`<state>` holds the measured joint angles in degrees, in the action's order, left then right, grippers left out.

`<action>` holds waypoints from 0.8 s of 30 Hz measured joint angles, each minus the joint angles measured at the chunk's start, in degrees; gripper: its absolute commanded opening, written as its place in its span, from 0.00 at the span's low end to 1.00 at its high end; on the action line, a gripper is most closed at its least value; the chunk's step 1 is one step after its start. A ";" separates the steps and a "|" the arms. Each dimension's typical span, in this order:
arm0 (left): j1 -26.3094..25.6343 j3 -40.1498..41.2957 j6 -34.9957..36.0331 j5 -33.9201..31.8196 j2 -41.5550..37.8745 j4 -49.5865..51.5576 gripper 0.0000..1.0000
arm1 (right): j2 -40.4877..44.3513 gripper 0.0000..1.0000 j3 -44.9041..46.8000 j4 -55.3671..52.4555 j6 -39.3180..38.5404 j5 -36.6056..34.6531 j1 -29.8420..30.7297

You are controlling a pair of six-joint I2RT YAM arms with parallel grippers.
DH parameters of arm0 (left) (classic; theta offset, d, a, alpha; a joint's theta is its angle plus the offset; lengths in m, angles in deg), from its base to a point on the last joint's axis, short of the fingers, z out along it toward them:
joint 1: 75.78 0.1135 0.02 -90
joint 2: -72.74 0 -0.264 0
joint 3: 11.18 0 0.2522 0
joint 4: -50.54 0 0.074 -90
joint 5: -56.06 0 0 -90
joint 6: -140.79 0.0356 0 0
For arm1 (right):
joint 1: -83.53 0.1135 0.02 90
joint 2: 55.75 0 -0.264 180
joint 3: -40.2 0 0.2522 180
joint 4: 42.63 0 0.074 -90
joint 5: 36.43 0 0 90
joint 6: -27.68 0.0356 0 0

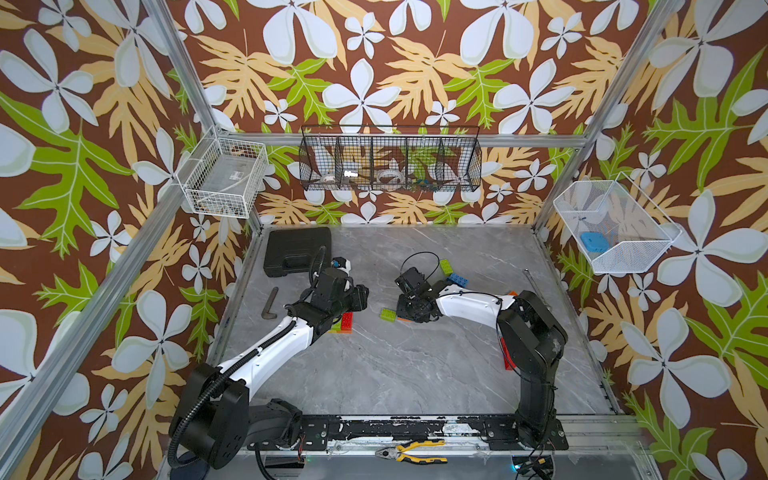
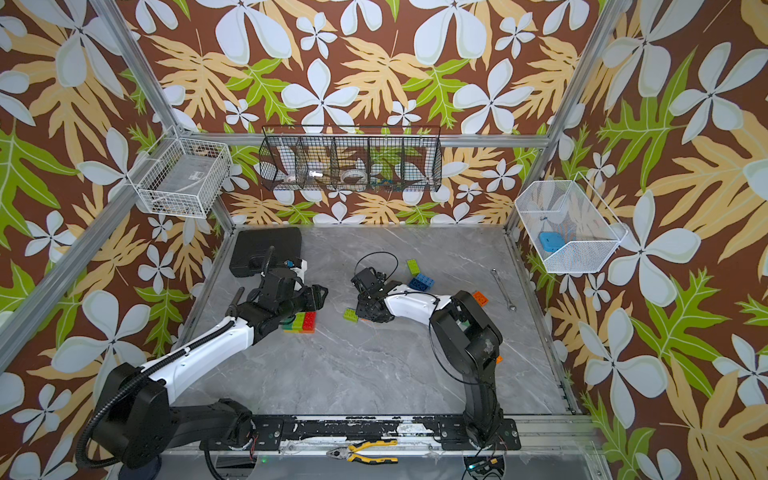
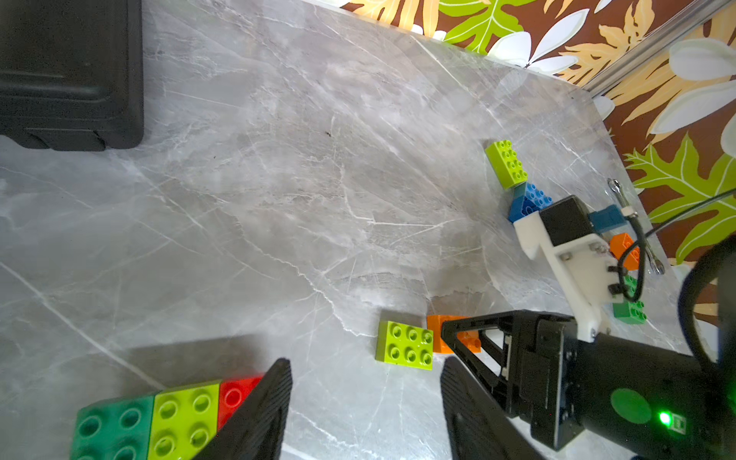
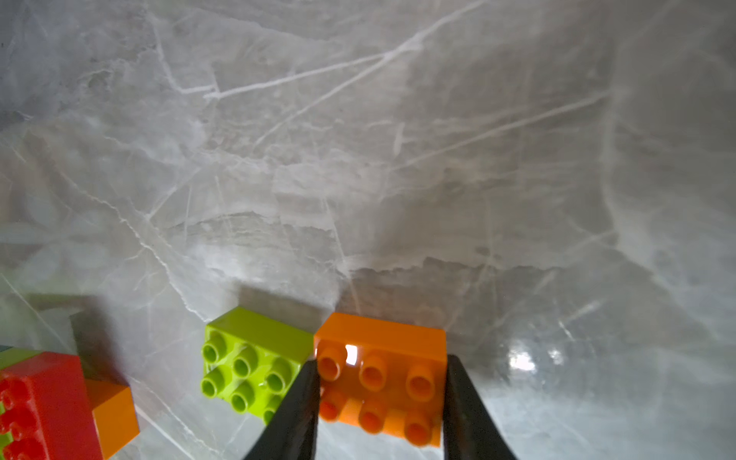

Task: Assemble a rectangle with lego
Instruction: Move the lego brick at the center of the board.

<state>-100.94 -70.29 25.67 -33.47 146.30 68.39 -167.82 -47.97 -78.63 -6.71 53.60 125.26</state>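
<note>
An orange lego brick (image 4: 382, 382) lies studs up on the grey table, and my right gripper (image 4: 382, 362) is shut on it, one finger pressed on each end. A lime brick (image 4: 251, 370) sits right beside it, also seen in both top views (image 1: 388, 314) (image 2: 351, 314). To the left is a joined row of dark green, lime and red bricks (image 3: 171, 418) (image 2: 300, 322). My left gripper (image 3: 366, 362) hangs open beside the row's red end, nothing between its fingers. In a top view the right gripper (image 1: 409, 311) hides most of the orange brick.
Loose bricks lie further back: lime (image 1: 446, 266), blue (image 1: 457, 280), orange (image 2: 481, 298), plus a red one (image 1: 506, 357) behind the right arm. A black case (image 1: 297, 249) fills the back left corner. A wrench (image 2: 503, 291) lies at right, a dark angled tool (image 1: 271, 303) at left.
</note>
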 measured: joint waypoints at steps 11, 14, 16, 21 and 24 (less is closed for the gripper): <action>0.00 0.09 0.00 0.04 0.02 -0.04 0.62 | 0.28 0.48 0.94 0.74 2.93 1.20 0.61; 0.00 0.24 0.00 0.07 0.00 -0.20 0.62 | 0.28 0.51 1.20 0.96 4.04 1.68 0.63; 0.00 0.39 0.00 0.11 0.00 -0.35 0.62 | 0.28 0.51 1.20 0.90 4.17 2.12 0.63; 0.00 0.52 -0.02 0.28 0.00 -0.50 0.62 | 1.11 0.51 1.53 0.87 5.33 3.10 0.63; 0.00 0.68 -0.04 0.50 0.00 -0.83 0.62 | 1.64 0.51 2.12 1.29 5.68 4.20 0.37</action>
<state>-100.94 -69.61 25.62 -32.97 146.30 67.56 -166.18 -45.85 -77.34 -1.02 57.80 125.63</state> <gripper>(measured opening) 0.615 0.514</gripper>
